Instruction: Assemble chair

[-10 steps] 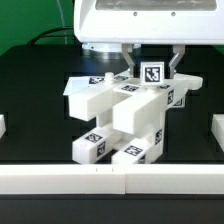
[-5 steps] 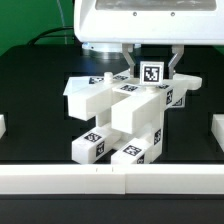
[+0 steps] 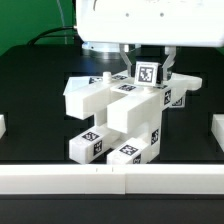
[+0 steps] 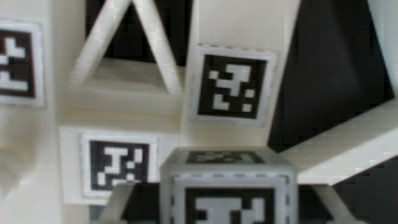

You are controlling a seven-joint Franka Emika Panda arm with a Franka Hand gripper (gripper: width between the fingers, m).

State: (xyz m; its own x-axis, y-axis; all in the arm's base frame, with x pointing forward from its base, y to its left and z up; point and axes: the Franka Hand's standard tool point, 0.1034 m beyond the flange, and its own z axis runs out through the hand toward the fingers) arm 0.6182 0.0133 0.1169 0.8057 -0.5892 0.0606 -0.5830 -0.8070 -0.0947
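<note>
White tagged chair (image 3: 120, 112), newly askew

The chair (image 3: 120, 115) is a partly joined cluster of matte white blocky parts bearing black-and-white square tags, standing mid-way across the black table (image 3: 30, 110). Two thick bars (image 3: 133, 153) point toward the front edge. The small tagged block (image 3: 146, 72) on top sits slightly tilted, pinched in the gripper (image 3: 147, 68), with the cross-braced plate (image 4: 134, 95) close behind it.

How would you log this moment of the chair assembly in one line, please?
phase: chair assembly | claw: closed on top tagged block | block: tilted, atop partly built chair | chair: standing on black table
</note>
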